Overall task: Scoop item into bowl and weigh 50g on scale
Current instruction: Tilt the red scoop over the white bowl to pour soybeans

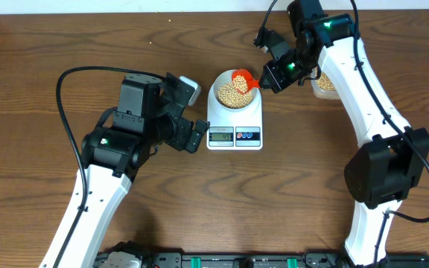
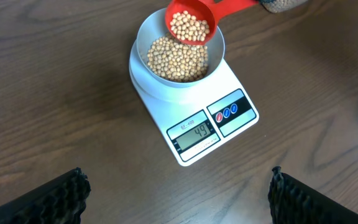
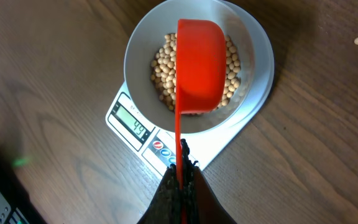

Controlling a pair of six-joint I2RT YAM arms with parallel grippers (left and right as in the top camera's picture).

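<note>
Scoop [image 2: 191, 25] hung just over the bowl [image 2: 143, 37] on the scale [image 2: 166, 109], beans [image 2: 179, 59] in both; its handle ran straight back to the right fingers [image 3: 168, 190], clamped on it. Left fingers [image 2: 48, 199] stood wide open and empty, near the scale's other side

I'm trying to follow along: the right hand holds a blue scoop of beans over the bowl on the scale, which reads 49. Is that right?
Not quite: the scoop is red, not blue, as the right wrist view shows plainly. The rest holds: the right hand holds it with beans over the bowl on the scale, which reads 49.
</note>
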